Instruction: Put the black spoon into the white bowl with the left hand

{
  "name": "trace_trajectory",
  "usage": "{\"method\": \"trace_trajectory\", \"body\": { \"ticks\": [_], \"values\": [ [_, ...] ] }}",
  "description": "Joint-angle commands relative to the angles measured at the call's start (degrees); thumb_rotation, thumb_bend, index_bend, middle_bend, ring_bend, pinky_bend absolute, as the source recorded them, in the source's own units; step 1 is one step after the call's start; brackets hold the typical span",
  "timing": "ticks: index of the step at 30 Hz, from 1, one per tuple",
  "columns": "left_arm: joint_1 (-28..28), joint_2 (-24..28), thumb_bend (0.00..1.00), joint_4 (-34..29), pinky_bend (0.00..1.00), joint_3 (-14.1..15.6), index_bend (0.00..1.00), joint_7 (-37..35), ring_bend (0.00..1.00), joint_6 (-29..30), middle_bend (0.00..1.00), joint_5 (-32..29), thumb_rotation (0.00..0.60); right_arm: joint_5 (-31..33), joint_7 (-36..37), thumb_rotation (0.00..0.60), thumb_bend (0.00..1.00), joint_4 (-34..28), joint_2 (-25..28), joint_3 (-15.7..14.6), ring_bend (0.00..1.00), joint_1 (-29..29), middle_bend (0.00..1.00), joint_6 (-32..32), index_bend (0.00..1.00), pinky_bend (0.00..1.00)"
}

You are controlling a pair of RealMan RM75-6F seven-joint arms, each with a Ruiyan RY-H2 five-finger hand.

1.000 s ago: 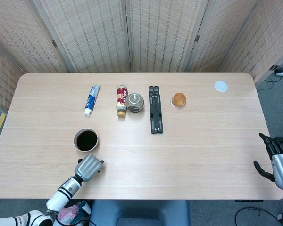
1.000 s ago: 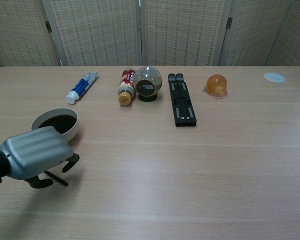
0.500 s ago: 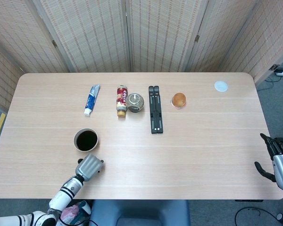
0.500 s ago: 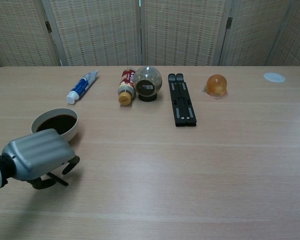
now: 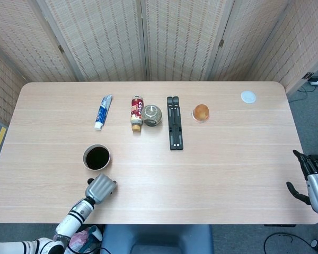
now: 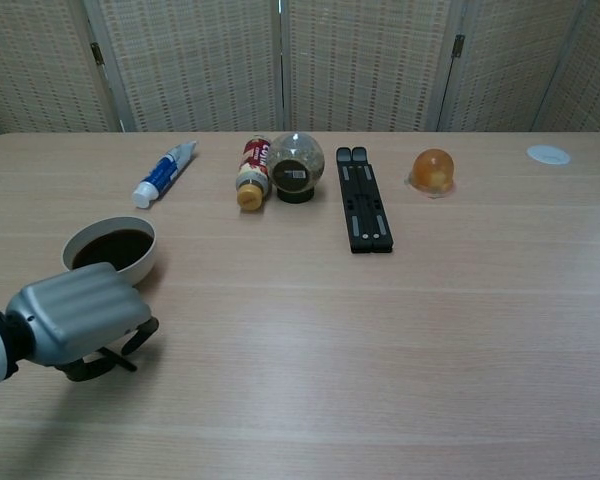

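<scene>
The white bowl (image 5: 84, 158) (image 6: 146, 263), dark inside, stands near the table's front left. Just in front of it my left hand (image 5: 100, 188) (image 6: 80, 312) lies low on the table, its fingers curled down around the black spoon (image 6: 124, 363). Only a short dark piece of the spoon shows under the hand in the chest view, and the head view hides it. The spoon is still at table level. My right hand (image 5: 311, 182) hangs off the table's right front edge, fingers apart and holding nothing.
Along the back of the table lie a blue-and-white tube (image 5: 102, 112), a red-labelled bottle (image 5: 136, 113), a round jar (image 5: 152, 115), a black folding stand (image 5: 174, 129) and an orange ball (image 5: 201, 111). A white disc (image 5: 248, 96) sits at the far right.
My left hand has sunk a little lower and drawn slightly toward the front edge, covering more of the spoon. The right hand has barely moved.
</scene>
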Motion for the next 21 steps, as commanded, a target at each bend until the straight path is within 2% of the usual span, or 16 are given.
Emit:
{"method": "trace_trajectory", "body": {
  "ticks": [1,21],
  "values": [
    [-0.2,-0.1,0.40,0.0,1.00,0.2,0.55,0.2,0.91,0.2,0.99,-0.4,0.600,0.0,0.0,0.600,0.21,0.0,0.0,0.0,0.21,0.0,0.20,0.0,0.09,0.29],
    [-1.3,-0.7,0.47,-0.1,1.00,1.7,0.61,0.5,0.92,1.6,1.00,-3.2,0.600,0.0,0.2,0.600,0.21,0.5,-0.2,0.1,0.22,0.1,0.21,0.0,0.09,0.29]
  ]
}}
